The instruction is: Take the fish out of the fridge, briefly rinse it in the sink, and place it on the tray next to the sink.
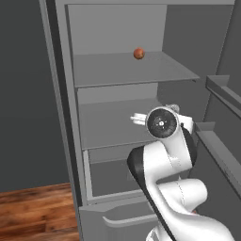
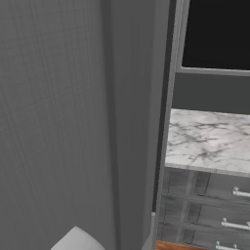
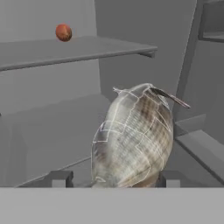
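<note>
The fish (image 3: 131,140), silvery-grey with brown bands, lies close in front of the hand with its pointed tail aimed up and away. My gripper (image 3: 116,178) holds the fish between its fingers. Both are in front of the middle shelf of the fridge (image 1: 117,70), whose door stands open. In the left base view the arm's wrist (image 1: 162,123) reaches to that middle shelf and hides the fingers. The sink and the tray are out of view.
A round orange-red ball (image 1: 139,53) (image 3: 63,32) rests on the upper shelf. Door shelves (image 1: 221,94) jut out on the right. The fridge's grey side wall (image 2: 73,122) stands left of a white marble counter (image 2: 210,139) with drawers below.
</note>
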